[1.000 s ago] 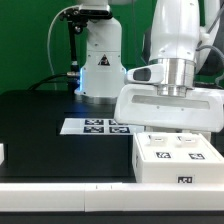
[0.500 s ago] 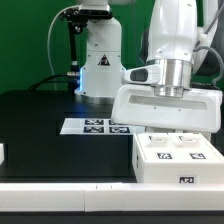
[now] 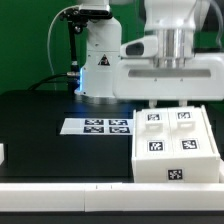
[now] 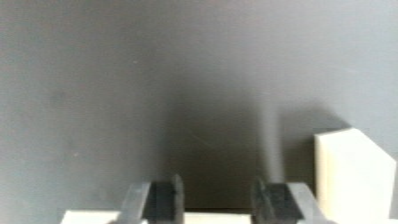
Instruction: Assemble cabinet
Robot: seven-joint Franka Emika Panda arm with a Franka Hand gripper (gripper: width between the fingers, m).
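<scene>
The cabinet [image 3: 175, 145] is a white boxy body at the front of the exterior view's right, with several square tags on top and one on its front face. My gripper [image 3: 165, 102] is at its back edge, under the wide white hand housing. In the wrist view the gripper [image 4: 217, 205] has its two fingers [image 4: 166, 200] apart, with a white part of the cabinet between them, so it is holding the cabinet. A white part of the cabinet [image 4: 356, 175] shows beside the fingers there.
The marker board [image 3: 97, 126] lies flat on the black table mid-scene. A small white piece [image 3: 2, 153] sits at the exterior view's left edge. The white robot base [image 3: 100, 60] stands at the back. A white table edge [image 3: 60, 195] runs along the front.
My gripper has risen with the cabinet's back edge, showing the whole tagged top. The cabinet's front tag now shows slightly higher and more to the exterior view's left.
</scene>
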